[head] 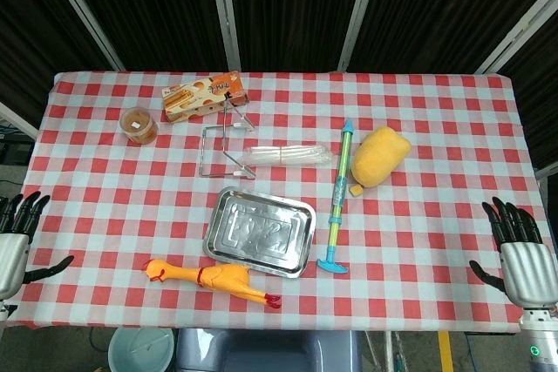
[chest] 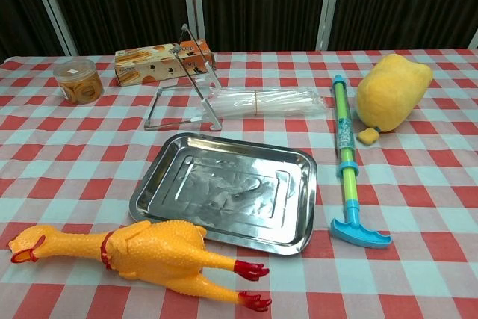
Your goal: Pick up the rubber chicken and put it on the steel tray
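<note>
The yellow rubber chicken [head: 214, 279] [chest: 142, 255] lies on its side near the table's front edge, head to the left, red feet to the right. Just behind it sits the empty steel tray [head: 220, 215] [chest: 160, 166]. My left hand [head: 17, 237] hangs at the table's left edge, fingers spread, holding nothing, well left of the chicken. My right hand [head: 519, 250] is at the right edge, fingers spread and empty. Neither hand shows in the chest view.
A blue-green water pump toy [head: 338, 198] [chest: 345, 158] lies right of the tray. Behind are a yellow plush [head: 379, 156] [chest: 392, 91], a bag of straws [head: 283, 156], a wire rack [head: 225, 141], an orange box [head: 203, 96] and a snack jar [head: 139, 125].
</note>
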`<state>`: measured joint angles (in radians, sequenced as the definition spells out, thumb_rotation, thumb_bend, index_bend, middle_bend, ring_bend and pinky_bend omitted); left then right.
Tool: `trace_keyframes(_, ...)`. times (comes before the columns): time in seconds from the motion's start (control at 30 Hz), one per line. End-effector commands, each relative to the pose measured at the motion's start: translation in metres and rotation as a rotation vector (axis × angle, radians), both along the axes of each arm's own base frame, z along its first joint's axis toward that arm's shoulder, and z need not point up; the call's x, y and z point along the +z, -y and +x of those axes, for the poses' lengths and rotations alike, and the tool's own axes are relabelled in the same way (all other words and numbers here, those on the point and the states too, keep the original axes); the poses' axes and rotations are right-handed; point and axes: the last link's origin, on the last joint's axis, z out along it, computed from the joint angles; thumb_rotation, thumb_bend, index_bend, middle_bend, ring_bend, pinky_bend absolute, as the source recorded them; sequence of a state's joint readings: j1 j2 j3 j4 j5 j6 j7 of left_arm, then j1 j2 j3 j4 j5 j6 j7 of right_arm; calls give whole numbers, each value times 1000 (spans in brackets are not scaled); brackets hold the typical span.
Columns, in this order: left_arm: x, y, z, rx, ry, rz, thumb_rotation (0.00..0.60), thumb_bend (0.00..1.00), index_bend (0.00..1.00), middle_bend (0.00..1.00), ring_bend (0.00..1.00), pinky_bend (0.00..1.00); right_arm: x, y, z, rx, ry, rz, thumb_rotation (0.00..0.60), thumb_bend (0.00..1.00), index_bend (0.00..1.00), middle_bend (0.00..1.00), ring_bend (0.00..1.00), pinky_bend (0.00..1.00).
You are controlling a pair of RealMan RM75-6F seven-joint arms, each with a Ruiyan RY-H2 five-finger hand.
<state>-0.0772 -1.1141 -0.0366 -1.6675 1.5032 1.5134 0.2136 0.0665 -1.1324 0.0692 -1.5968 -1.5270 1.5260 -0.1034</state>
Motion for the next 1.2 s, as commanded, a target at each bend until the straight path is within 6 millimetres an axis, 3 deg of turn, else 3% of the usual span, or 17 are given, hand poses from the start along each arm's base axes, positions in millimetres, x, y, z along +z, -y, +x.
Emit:
trace_keyframes(0.03, 0, 1, 0, 3, 1, -2, 600, 0, 75, 55, 0, 21, 0, 0, 0, 0, 3, 0, 600, 212, 0, 19, 0, 77)
trace_keyframes(0.6, -5, -3, 8, -40, 56, -72, 600, 12, 130, 106, 33, 35, 0, -7, -1, 9, 12, -3, 600, 212, 0, 0, 0, 55)
trace_keyframes(0.87, -44, -16, 40, -183, 89, -276, 600, 60, 343, 328, 244, 308, -3, -6, 1, 26, 8, 20, 600, 212, 0, 0, 0, 44)
trace_keyframes(1.0, -69, -21, 57, -257, 83, -386, 600, 63, 341, 371, 320, 377, -3, -6, 2, 35, 9, 23, 600, 212, 0, 0, 0, 44)
trace_keyframes(1.2, -108, -26, 78, -333, 42, -526, 600, 63, 264, 396, 356, 431, -3, -9, 1, 35, 14, 29, 600, 212, 0, 0, 0, 44)
